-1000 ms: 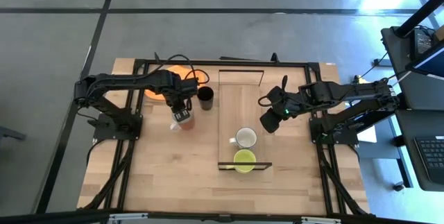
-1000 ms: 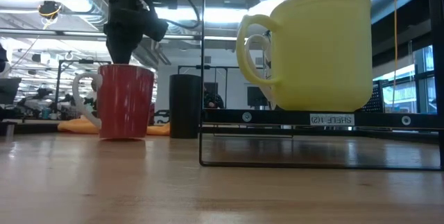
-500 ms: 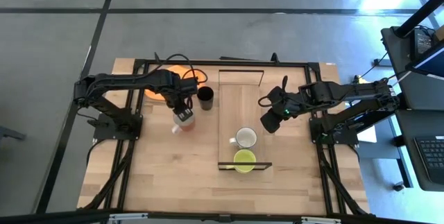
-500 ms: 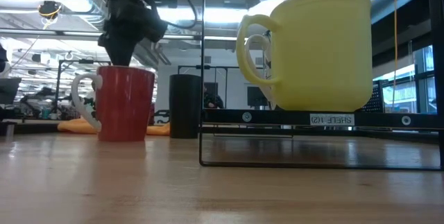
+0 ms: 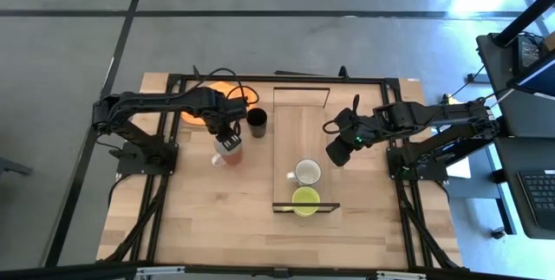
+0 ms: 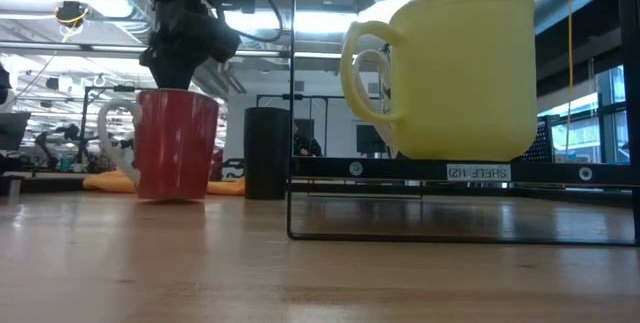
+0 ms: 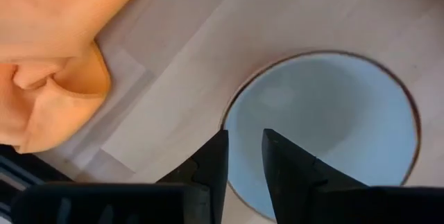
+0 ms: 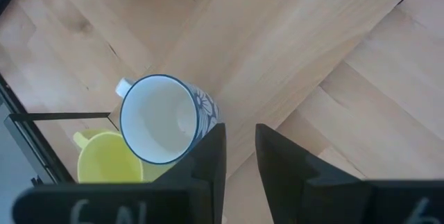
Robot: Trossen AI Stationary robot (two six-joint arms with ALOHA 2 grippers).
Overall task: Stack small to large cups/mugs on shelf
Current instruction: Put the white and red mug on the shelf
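Two mugs, the yellow-green mug [image 5: 304, 200] and the white mug [image 5: 307, 172], already stood on the shelf [image 5: 301, 124]. We had the left gripper [image 7: 243, 156] over the red mug [image 6: 176, 144] on the table [image 5: 199, 219], jaws nearly closed across its rim. Next, we judged, came lifting it onto the shelf. Our right gripper [image 8: 238, 153] waited beside the shelf, jaws nearly closed, empty.

Red mug [image 6: 176, 144], yellow mug [image 6: 450, 73]
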